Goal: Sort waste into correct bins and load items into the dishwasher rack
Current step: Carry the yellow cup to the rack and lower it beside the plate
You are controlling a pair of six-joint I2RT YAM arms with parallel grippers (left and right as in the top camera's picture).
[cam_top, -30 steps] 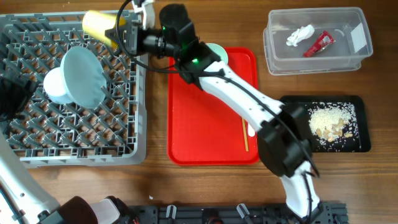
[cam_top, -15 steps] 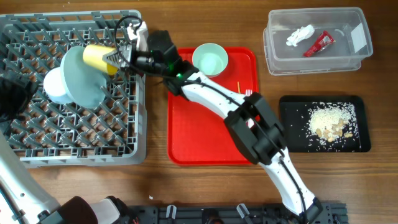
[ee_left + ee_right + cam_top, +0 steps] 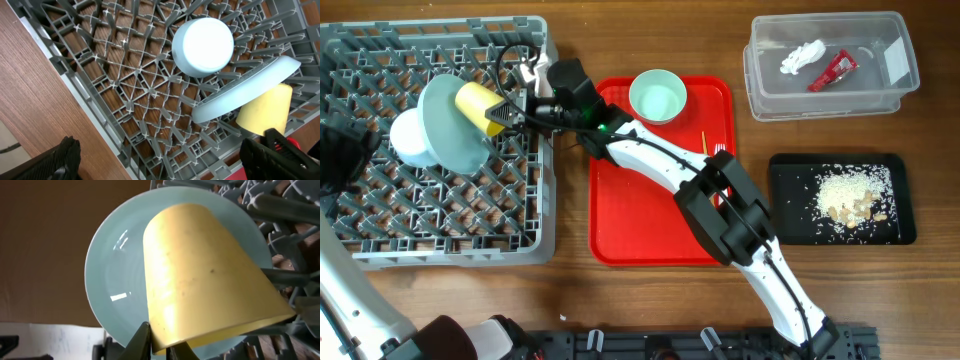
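One cup (image 3: pixel 478 101) is in hand. It is yellow, tapered and smooth-walled, and lies tilted on its side over the far right part of the rack (image 3: pixel 440 220). Its narrow end points at the plate (image 3: pixel 445 135); I cannot tell if they touch. The right gripper (image 3: pixel 162 345) is closed on the cup, pinching the rim wall between its fingers. The cup looks light and stiff, probably plastic, and slick enough to swivel in so narrow a pinch. The rim is the sound hold, since the cone would squeeze out of a grip across its body.

The plate is pale blue and glossy, and stands tilted among the grey pegs. A white bowl (image 3: pixel 405 140) sits upside down just left of it. The left gripper (image 3: pixel 160 145) hangs over the rack with its fingers spread wide, holding nothing.

To the right, a green bowl (image 3: pixel 658 97) sits on the red tray (image 3: pixel 660 220). Further right, the clear tub (image 3: pixel 820 100) holds a tissue (image 3: pixel 802 55) and a wrapper (image 3: pixel 833 70). The black tray (image 3: pixel 790 170) holds rice scraps (image 3: pixel 847 195).
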